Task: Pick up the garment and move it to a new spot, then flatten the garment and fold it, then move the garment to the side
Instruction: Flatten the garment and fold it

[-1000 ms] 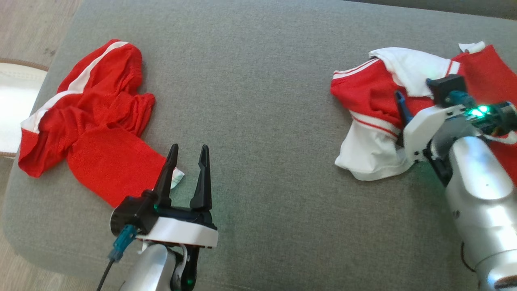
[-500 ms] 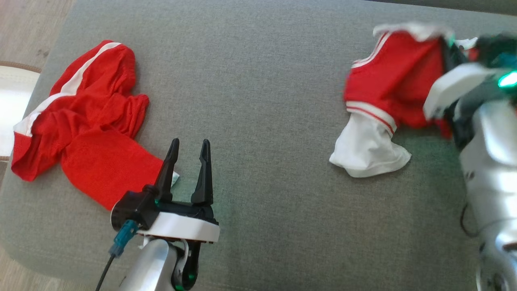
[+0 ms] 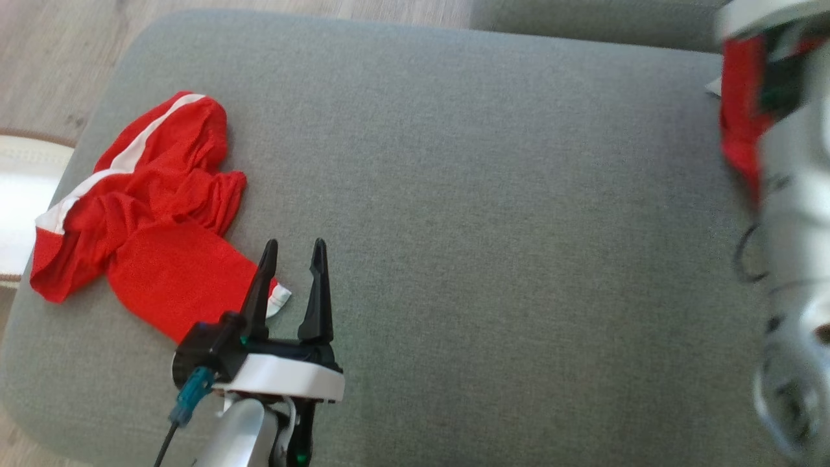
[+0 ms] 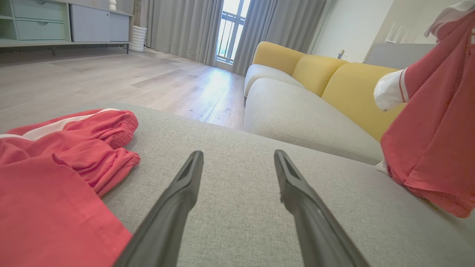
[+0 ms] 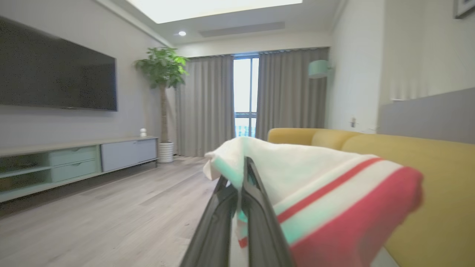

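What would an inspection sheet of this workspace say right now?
Surface: grey cushion, flat fabric top.
Job's things: red-and-white jersey hanging from the right tool.
Clutter: red shorts crumpled on the cushion, by the left tool.
Tools: left tool open, empty; right tool shut on the jersey.
Cables: black cable with blue plug at the left wrist.
Surroundings: wood floor, yellow sofa, grey curtains, television, potted plant.

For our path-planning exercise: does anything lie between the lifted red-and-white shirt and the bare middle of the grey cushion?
Nothing visible does. The shirt hangs from the right gripper at the cushion's right end; the red shorts and open left gripper are at its left end.
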Controlling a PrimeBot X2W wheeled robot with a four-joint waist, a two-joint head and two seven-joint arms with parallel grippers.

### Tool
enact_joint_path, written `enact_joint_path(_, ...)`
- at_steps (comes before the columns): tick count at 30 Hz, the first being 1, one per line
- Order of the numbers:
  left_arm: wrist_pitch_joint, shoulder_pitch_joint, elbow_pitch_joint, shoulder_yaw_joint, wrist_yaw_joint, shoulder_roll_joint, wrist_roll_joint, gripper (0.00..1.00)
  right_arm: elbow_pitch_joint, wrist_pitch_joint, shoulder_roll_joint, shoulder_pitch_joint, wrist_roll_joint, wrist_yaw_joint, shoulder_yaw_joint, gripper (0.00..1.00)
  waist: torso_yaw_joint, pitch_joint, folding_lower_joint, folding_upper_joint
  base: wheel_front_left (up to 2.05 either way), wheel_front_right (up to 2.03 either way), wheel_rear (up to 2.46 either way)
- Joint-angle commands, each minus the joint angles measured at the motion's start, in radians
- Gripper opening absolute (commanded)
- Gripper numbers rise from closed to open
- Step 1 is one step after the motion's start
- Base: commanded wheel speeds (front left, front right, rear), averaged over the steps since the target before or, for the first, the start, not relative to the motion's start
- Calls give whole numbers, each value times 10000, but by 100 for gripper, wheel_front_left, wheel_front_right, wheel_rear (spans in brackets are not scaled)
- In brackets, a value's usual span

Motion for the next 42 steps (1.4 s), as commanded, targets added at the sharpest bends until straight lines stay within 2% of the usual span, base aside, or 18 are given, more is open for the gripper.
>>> enact_joint_path(1, -94, -81, -239, 391, 25, 35, 50, 100, -367, -89, 368, 143, 181, 75, 642, 0, -95, -148, 1, 0, 0, 0, 0)
enact_joint_path(7, -94, 21, -269, 411, -29, 35, 113, 100, -651, -19, 538, 1546, 1743, 75, 3588, 0, -285, -359, 1, 0, 0, 0, 0)
enact_joint_path(15, -94, 51, -174, 348, -56, 35, 165, 100, -1175, 992, 226, 3048, 4268, 75, 8847, 0, -426, -469, 1, 0, 0, 0, 0)
enact_joint_path(16, -94, 42, -165, 311, -63, 35, 162, 100, -1193, 1093, 147, 3096, 4480, 75, 9383, 28, -427, -479, 1, 0, 0, 0, 0)
enact_joint_path(17, -94, 29, -155, 270, -60, 35, 157, 100, -1157, 1228, 86, 3152, 4699, 75, 9839, 100, -422, -494, 1, 0, 0, 0, 0)
enact_joint_path(20, -94, 5, -128, 199, -31, 35, 137, 100, -1139, 1533, -22, 3204, 5310, 75, 10980, 100, -429, -563, 1, 0, 0, 0, 0)
enact_joint_path(22, -94, 26, -110, 240, -18, 35, 150, 100, -1139, 1533, -121, 3142, 5607, 75, 11362, 100, -483, -629, 1, 0, 0, 0, 0)
enact_joint_path(26, -94, 138, -153, 507, -1, 35, 246, 100, -1084, 1177, -265, 3017, 5873, 75, 11262, 100, -762, -743, 1, 0, 0, 0, 0)
enact_joint_path(30, -94, 247, -284, 822, -31, 35, 329, 100, -997, 596, -295, 3190, 5810, 75, 10262, 100, -1177, -870, 1, 0, 0, 0, 0)
enact_joint_path(31, -94, 291, -367, 935, -65, 35, 376, 100, -987, 375, -328, 3408, 5587, 75, 9580, 100, -1417, -916, 1, 0, 0, 0, 0)
enact_joint_path(36, -94, 321, -505, 1108, -123, 35, 493, 100, -1391, 58, -389, 4319, 4866, 75, 7490, 100, -1950, -1004, 1, 0, 0, 0, 0)
enact_joint_path(42, -94, 358, -640, 1157, -146, 35, 548, 100, -2690, -64, -154, 6112, 3736, 75, 4198, 100, -2398, -1015, 1, 0, 0, 0, 0)
